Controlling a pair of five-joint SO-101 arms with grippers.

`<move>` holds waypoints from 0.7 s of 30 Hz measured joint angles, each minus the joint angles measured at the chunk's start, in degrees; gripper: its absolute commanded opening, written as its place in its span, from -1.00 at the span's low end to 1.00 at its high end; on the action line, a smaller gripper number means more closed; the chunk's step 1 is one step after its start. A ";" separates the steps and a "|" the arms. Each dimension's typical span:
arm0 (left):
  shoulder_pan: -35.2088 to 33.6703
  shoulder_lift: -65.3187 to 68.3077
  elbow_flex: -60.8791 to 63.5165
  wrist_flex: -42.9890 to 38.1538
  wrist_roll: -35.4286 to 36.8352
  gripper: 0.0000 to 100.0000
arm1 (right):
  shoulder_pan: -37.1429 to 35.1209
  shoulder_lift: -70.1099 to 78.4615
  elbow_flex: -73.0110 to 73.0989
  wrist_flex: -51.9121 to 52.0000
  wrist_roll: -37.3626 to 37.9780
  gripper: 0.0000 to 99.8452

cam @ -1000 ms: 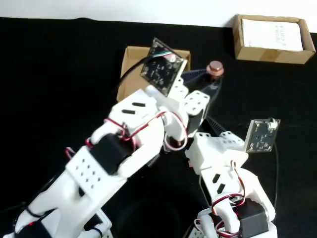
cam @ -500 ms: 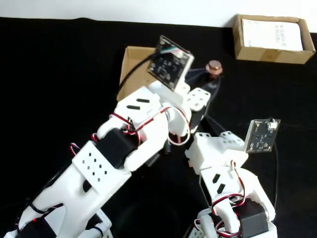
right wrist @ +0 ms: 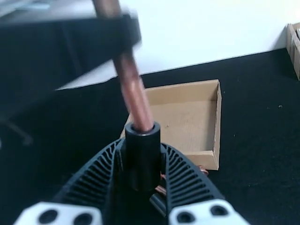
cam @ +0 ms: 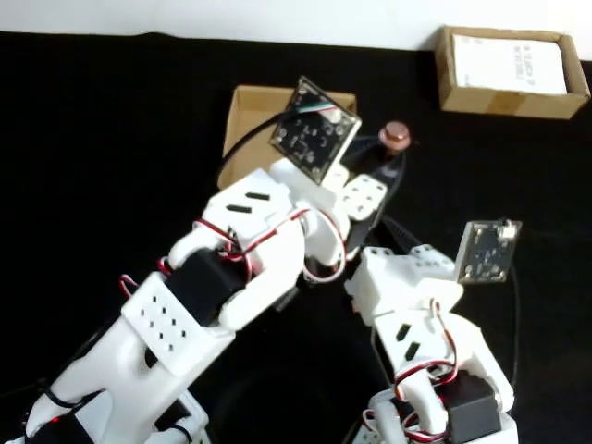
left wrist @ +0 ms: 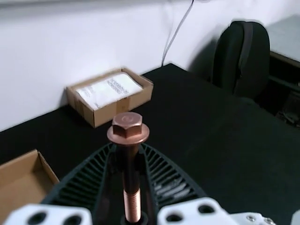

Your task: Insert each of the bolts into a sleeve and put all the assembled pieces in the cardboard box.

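A copper bolt [left wrist: 127, 131] with a hex head stands upright between the dark fingers of my left gripper [left wrist: 127, 152], which is shut on its shank. Over the table the bolt's head [cam: 396, 134] shows just beyond the left gripper [cam: 381, 165]. My right gripper [right wrist: 140, 147] is shut on a black sleeve [right wrist: 140, 157]. The bolt's shank [right wrist: 130, 89] slants down into the sleeve's open top. The open cardboard box [right wrist: 187, 112] [cam: 242, 116] lies right behind them, partly hidden by the left arm.
A second cardboard box [cam: 511, 69] holding a white packet sits at the far right corner. Loose copper pieces [right wrist: 159, 190] lie on the black table under the right gripper. A dark chair [left wrist: 241, 56] stands beyond the table.
The left wrist tipped toward the far side and came back. The bolt head now sits slightly lower and more to the left. The right arm has kept still.
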 measured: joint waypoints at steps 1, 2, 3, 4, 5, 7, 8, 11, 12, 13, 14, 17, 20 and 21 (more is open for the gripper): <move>0.00 0.00 0.70 0.09 0.00 -0.98 | 0.09 0.00 0.00 0.00 0.00 -0.99; 0.00 0.00 1.23 0.09 0.00 -0.98 | 0.09 0.00 0.00 0.00 0.00 -0.99; 0.00 0.09 1.58 0.09 0.00 -0.98 | 0.09 0.00 0.00 0.00 0.00 -0.99; 0.00 0.09 1.67 0.26 0.00 -0.98 | 0.09 0.00 0.00 0.00 0.00 -0.99; 0.00 0.09 1.76 0.44 0.00 -0.98 | 0.00 0.00 0.00 0.00 0.00 -0.99; 0.00 0.09 1.76 0.70 0.00 -0.98 | 0.00 0.00 0.00 0.00 0.00 -0.99; 0.00 0.09 1.76 1.41 0.00 -0.98 | 0.00 0.00 0.00 0.00 0.00 -0.99; 0.00 0.09 1.76 4.48 0.00 -0.98 | 0.00 0.00 0.00 0.00 0.00 -0.99; 0.00 0.09 1.76 5.80 0.00 -0.98 | 0.00 0.00 0.00 0.00 0.00 -0.99; 0.00 0.09 1.76 7.30 0.00 -0.95 | 0.00 0.00 0.00 0.00 0.00 -0.99; 0.00 0.09 1.76 8.79 0.00 -0.88 | -0.09 0.00 0.00 0.00 0.00 -0.99; -0.35 -0.18 1.76 13.01 0.00 -0.58 | -0.09 0.00 0.00 0.00 1.85 -0.99; -0.62 -0.70 1.32 19.25 0.00 -0.41 | -0.09 0.09 0.18 0.09 3.16 -0.99; -0.88 -0.79 0.79 21.27 0.00 -0.41 | -0.18 0.09 0.18 0.09 3.43 -0.99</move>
